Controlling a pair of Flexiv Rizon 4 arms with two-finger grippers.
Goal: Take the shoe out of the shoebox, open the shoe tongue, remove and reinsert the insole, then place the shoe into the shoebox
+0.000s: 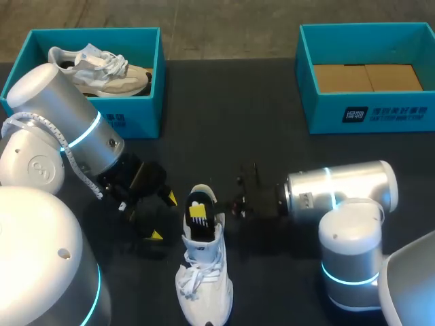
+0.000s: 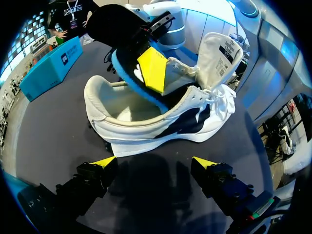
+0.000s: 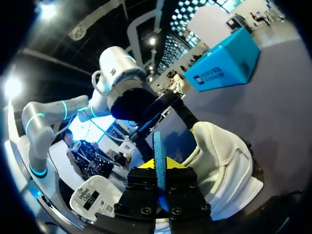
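The insole step is judged to be in hand, and it is best done with the shoe (image 2: 146,131) steadied from the left. The left fingers (image 2: 155,163) are spread wide and hold nothing, their yellow tips low over the desk (image 2: 48,141), just beside the shoe's flank but apart from it. The shoe stands upright on the desk between the two arms, its tongue (image 2: 222,53) folded forward. The insole (image 2: 153,70) is tilted, its lower end inside the shoe and its upper end raised above the heel opening (whether it is coming out or going back cannot be told). It is pinched between the closed right fingers (image 3: 160,168), so it should be guided in line with the opening, untwisted.
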